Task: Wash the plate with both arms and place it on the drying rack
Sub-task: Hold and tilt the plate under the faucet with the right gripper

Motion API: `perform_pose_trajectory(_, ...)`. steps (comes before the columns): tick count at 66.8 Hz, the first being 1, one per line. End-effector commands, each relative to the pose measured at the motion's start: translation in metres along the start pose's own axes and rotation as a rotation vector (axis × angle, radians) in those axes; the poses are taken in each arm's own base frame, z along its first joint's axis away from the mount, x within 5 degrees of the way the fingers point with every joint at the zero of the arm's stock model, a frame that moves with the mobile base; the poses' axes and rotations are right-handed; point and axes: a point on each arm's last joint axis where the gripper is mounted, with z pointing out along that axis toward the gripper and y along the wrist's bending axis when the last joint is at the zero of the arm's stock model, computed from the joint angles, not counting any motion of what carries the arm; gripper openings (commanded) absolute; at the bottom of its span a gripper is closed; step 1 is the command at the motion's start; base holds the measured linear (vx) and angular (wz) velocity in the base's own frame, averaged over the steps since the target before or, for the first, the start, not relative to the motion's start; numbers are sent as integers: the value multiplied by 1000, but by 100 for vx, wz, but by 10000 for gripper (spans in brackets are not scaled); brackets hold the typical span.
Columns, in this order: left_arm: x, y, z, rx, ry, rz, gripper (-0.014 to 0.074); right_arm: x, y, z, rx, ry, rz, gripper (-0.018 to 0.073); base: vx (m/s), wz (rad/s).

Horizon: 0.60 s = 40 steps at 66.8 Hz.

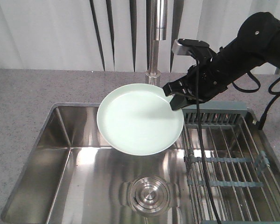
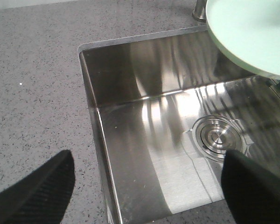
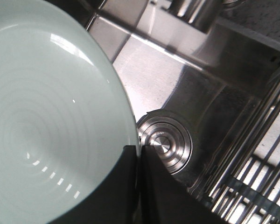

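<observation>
The pale mint-green plate (image 1: pixel 140 119) hangs tilted over the sink, under the faucet. My right gripper (image 1: pixel 174 97) is shut on its right rim, coming in from the right; in the right wrist view the black jaws (image 3: pixel 139 154) pinch the plate (image 3: pixel 51 116) edge. The left wrist view has the plate (image 2: pixel 252 32) at the top right, far from my left gripper (image 2: pixel 147 179), which stands open above the sink's front left corner with nothing between its fingers. The left arm does not appear in the front view. The drying rack (image 1: pixel 233 163) lies on the sink's right side.
The stainless sink basin (image 1: pixel 84 182) has a round drain (image 1: pixel 149 195) in its floor. A chrome faucet (image 1: pixel 156 37) rises behind the plate. Speckled grey counter (image 2: pixel 32 93) surrounds the sink. A grey-green slotted caddy (image 1: pixel 217 115) sits at the rack's far end. A black cable (image 1: pixel 203 158) dangles over the rack.
</observation>
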Motion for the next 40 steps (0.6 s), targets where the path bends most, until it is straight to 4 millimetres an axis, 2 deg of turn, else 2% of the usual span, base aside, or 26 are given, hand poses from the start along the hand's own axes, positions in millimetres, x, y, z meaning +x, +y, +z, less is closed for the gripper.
perform_pose_trajectory(1,-13,-1,-4,7,-89,-10,590,-13,-1,-29,5,-111,3,-1,0,0)
perform_pose_trajectory(18,-13,-1,-4,7,-89,-10,590,-8,-31,-42,44,-103,69,-1,0,0)
perform_pose_trajectory(33,-13,-1,-4,7,-89,-10,590,9,-44,-55,84,-117,113,-1,0,0)
perform_pose_trajectory(40,-13,-1,-4,7,-89,-10,590,20,-44,-60,97,-113,113,-1,0,0)
